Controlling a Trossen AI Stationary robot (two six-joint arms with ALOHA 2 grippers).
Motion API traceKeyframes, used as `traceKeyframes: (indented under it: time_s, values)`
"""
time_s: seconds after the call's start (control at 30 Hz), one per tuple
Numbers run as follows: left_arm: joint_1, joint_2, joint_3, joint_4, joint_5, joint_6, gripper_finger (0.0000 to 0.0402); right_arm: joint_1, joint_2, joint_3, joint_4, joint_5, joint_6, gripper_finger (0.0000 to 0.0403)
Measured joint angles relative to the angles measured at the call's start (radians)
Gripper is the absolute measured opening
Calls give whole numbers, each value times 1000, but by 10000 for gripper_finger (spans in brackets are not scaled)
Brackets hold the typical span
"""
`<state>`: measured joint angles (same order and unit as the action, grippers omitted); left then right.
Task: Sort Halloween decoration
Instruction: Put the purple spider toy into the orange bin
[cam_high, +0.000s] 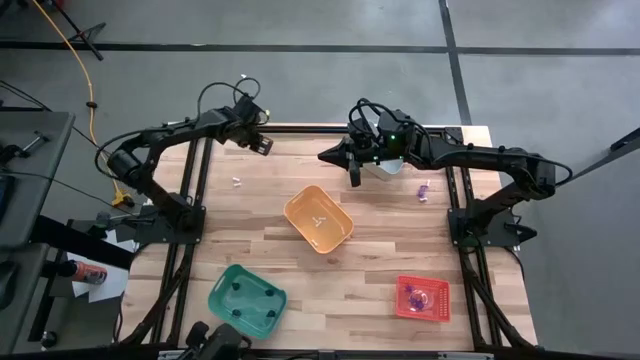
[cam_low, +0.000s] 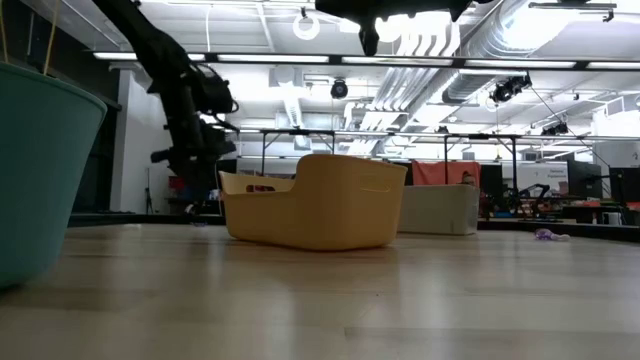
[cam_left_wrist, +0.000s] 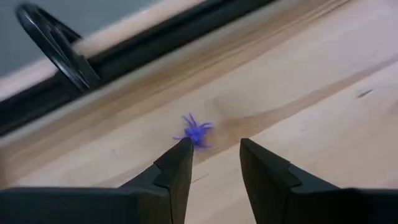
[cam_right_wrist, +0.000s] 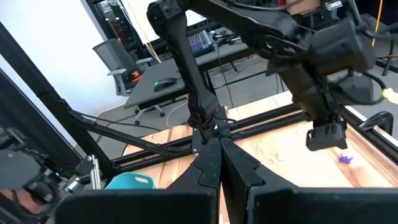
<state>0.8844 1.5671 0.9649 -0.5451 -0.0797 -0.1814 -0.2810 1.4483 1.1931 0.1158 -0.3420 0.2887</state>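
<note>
Where the overhead camera looks down, I see my left gripper near the tabletop's far left edge and my right gripper beyond the orange bin. Through the left wrist camera, a purple spider trinket lies just ahead of parted fingers, ungripped. Through the right wrist camera, the fingers are pressed together, empty.

Just ahead of our left gripper, matt black plastic, lies a purple plastic spider on the smooth, pale wooden table.
</note>
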Motion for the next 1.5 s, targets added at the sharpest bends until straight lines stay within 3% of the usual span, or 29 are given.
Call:
traceKeyframes:
  time_s: [0.47, 0.77, 1.07, 1.2, 1.4, 1.5]
  values:
    - [-3, 206, 3, 62, 23, -51, 120, 1, 0, 0, 0, 0, 26, 0]
    - [-27, 160, -2, -80, 279, -52, 120, 1, 0, 0, 1, 0, 25, 0]
    - [-196, 126, -27, -205, 300, -76, 119, 1, 0, 0, 1, 0, 17, 0]
    - [-230, 83, -13, -187, 254, -78, 119, 1, 0, 0, 1, 0, 15, 0]
    - [-211, 17, 1, -119, -29, -78, 119, 1, 0, 0, 1, 0, 0, 0]
    - [-180, 27, 1, -89, -56, -42, 119, 1, 0, 0, 0, 0, -1, 0]
